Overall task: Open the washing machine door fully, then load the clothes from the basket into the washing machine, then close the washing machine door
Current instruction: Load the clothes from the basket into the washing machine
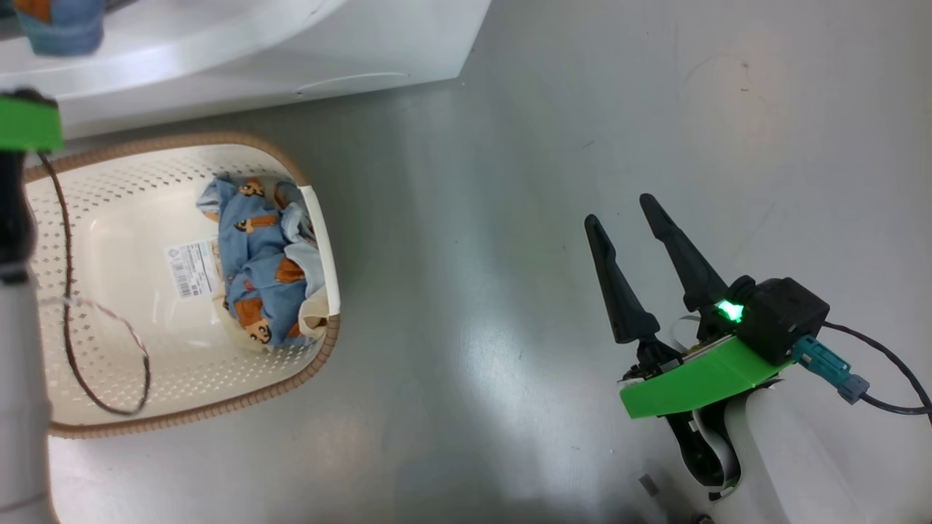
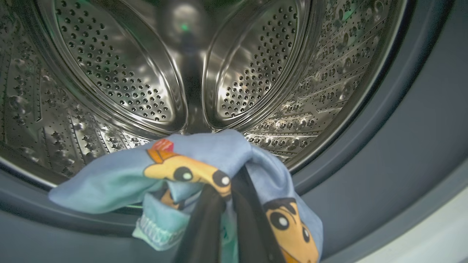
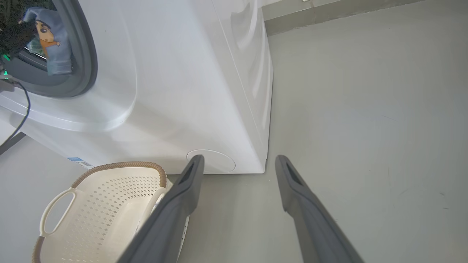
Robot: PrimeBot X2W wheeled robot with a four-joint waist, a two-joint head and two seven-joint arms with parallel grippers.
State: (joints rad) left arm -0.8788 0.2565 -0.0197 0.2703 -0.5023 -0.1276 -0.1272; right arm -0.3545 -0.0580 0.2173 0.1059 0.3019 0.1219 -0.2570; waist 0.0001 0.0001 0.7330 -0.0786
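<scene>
Loading is underway: one bear-print garment [image 2: 204,160] is pinched by the left gripper [image 2: 228,184] at the drum [image 2: 109,73] mouth. More clothes [image 1: 262,269] are left in the basket [image 1: 182,416]. Right gripper [image 1: 617,208] is spread, empty. Door closing remains.

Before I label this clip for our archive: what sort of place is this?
Likely a laundry area: a white front-loading washing machine stands on a bare grey floor, with a basket of clothes in front of it.
</scene>
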